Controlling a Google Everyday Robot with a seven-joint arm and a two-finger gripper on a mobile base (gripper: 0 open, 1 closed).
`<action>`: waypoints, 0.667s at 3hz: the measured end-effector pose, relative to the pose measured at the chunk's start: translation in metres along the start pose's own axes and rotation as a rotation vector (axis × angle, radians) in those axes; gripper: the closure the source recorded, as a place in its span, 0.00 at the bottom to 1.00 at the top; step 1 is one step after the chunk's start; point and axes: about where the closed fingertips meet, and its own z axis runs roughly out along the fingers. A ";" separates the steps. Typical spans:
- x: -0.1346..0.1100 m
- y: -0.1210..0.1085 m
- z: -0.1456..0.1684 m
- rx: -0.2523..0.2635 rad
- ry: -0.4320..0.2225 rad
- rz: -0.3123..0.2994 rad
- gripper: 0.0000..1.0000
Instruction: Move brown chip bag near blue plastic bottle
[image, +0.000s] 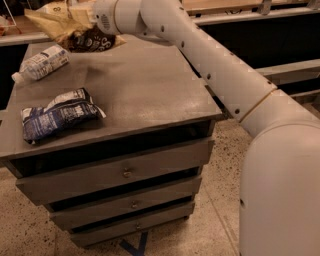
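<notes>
ROBOT CARRIES SNACK: At the 11 o'clock corner of the bench (150, 95), the claw (82, 12) is clamped on the upper end of the brown chip bag (55, 26). The bag hangs near the blue plastic bottle (40, 64), which lies capped on its side at 10 o'clock, its contents unclear. The bag looks light, crinkly and crushable, best pinched at a seam.

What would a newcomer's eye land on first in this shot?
The big white arm stretched from the right across the grey drawer cabinet, its tool at the far left corner gripping a brown chip bag. Just in front of that bag lies a clear bottle on its side, and a dark blue bag rests near the cabinet's front left edge.
</notes>
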 end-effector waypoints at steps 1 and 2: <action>0.013 0.013 0.013 -0.033 0.032 0.012 1.00; 0.025 0.020 0.022 -0.052 0.064 0.038 0.82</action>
